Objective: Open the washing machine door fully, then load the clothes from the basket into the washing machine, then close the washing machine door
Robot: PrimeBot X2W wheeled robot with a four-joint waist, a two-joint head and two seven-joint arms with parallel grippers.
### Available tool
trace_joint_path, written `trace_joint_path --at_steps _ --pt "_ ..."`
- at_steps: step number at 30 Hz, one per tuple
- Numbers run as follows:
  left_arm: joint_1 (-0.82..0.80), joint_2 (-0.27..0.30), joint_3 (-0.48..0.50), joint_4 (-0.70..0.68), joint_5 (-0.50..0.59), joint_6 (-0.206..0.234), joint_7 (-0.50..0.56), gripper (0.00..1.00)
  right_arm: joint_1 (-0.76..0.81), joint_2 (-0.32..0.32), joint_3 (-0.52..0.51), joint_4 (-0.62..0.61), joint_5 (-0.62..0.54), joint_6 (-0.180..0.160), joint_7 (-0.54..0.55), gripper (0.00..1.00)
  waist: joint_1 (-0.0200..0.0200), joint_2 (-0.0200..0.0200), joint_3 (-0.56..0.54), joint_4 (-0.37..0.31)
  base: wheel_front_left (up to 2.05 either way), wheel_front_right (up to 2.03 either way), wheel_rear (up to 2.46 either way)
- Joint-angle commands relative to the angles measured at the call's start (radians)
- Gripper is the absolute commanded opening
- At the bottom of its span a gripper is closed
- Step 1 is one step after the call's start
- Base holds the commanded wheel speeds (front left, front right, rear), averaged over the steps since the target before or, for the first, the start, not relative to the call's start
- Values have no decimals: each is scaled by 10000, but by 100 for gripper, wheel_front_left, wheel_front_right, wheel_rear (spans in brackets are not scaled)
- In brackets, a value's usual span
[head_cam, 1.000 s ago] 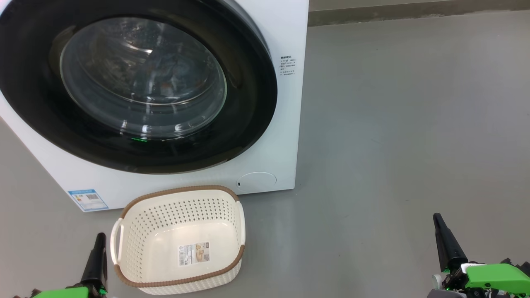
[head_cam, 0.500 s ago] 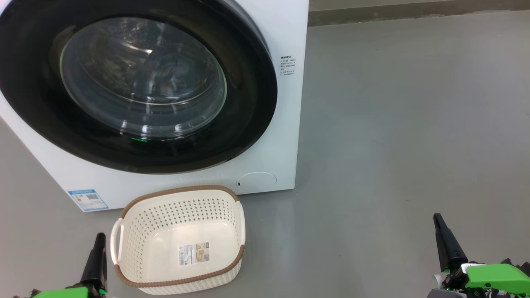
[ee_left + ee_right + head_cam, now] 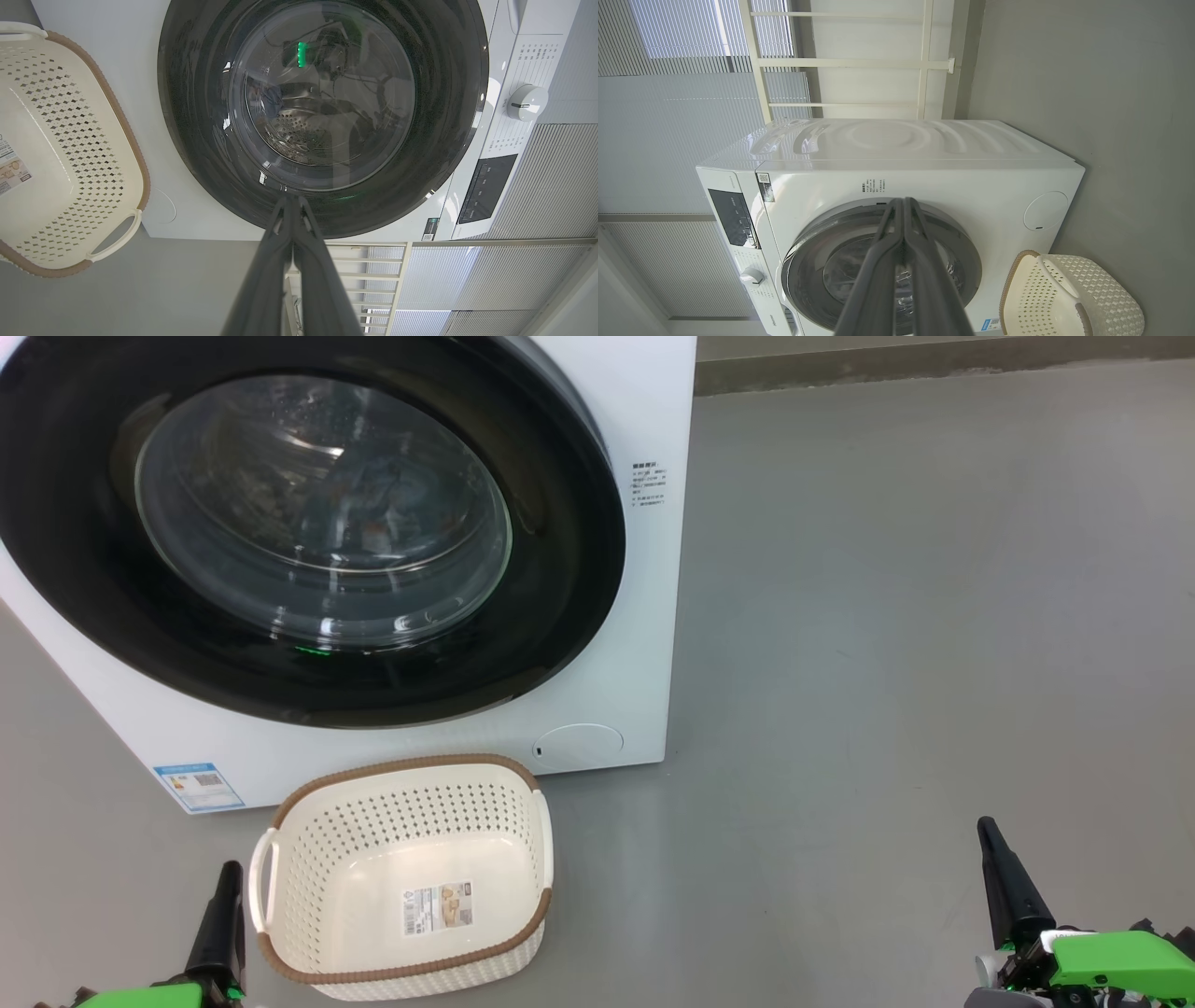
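Rightward, grey floor (image 3: 887, 663) beside basket (image 3: 373, 831).

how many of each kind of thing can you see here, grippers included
big white boxy front-loading washing machine: 1
small cream-white perforated plastic basket with a brown rim: 1
dark long-fingered grippers: 2 (left gripper, right gripper, jaws shut on both)
total: 4

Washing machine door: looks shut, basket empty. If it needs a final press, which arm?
Left, probably. The left tool sits shut beside the basket, just below the washing machine door; the right tool sits well off to the right.
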Motion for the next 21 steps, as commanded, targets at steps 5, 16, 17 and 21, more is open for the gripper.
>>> trace_joint_path --at_steps 5,16,17,21 --pt "-398 165 349 -192 72 -106 37 0 -404 -38 193 -245 -63 -11 62 0 0 0 0 0 0 0 0" --pt "-399 158 360 -192 81 -106 46 0 -406 -29 181 -245 -74 -11 72 0 0 0 0 0 0 0 0" --pt "-399 157 361 -192 82 -106 47 0 -406 -29 180 -245 -75 -11 73 0 0 0 0 0 0 0 0" --pt "-400 155 365 -192 85 -106 50 0 -406 -26 176 -245 -78 -11 76 0 0 0 0 0 0 0 0"
